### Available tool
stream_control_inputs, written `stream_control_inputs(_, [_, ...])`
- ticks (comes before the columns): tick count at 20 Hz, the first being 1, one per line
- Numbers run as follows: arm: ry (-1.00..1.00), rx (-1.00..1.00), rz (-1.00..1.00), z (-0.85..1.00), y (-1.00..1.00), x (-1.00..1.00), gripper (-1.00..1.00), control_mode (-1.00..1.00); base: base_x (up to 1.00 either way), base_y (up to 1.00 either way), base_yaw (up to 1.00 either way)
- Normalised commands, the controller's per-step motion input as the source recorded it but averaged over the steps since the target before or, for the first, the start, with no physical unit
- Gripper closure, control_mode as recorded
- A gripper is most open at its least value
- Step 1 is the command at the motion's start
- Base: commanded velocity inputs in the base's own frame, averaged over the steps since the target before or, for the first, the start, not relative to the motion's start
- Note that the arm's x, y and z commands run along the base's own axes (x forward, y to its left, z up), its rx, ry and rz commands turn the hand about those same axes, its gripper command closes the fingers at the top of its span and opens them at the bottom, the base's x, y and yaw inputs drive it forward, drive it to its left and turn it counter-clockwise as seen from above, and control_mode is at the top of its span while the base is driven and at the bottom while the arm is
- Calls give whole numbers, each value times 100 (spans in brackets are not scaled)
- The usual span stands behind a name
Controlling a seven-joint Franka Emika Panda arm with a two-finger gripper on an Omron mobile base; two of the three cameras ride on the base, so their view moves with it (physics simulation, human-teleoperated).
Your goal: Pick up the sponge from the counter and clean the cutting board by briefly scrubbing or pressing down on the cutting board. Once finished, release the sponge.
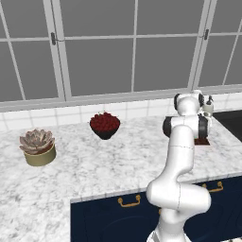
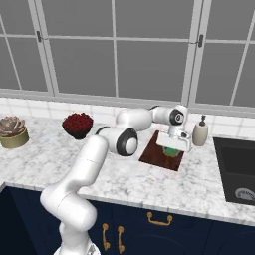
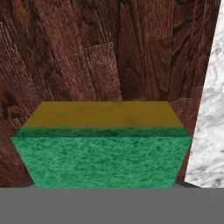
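The gripper point(image 2: 172, 151) points down over the cutting board point(image 2: 152, 152), with the sponge point(image 2: 171, 151) right under it. You cannot tell if its fingers are squeezing the sponge or are open, because the sponge hides them. In the hand view the sponge point(image 3: 101, 144) is green near the hand and yellow farther off, with the dark brown board point(image 3: 87, 52) behind it. The white counter point(image 3: 208, 118) shows past the board's edge. A soap bottle point(image 2: 200, 132) stands just beside the gripper. A bowl of red fruit point(image 2: 77, 125) and a potted plant point(image 2: 13, 131) sit well away on its other side.
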Motion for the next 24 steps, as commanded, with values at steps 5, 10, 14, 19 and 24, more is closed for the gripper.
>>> stream_control_inputs(5, [-47,-11,0,-44,26,44,100,-100,0,0,0])
stream_control_inputs(10, [-19,-17,4,-100,96,-30,100,-100,0,0,0])
stream_control_inputs(14, [0,-12,7,-93,100,-100,100,-100,0,0,0])
stream_control_inputs(19, [-4,-14,17,-100,72,-100,100,-100,0,0,0])
stream_control_inputs(24, [-19,-10,22,-99,41,-100,100,-100,0,0,0])
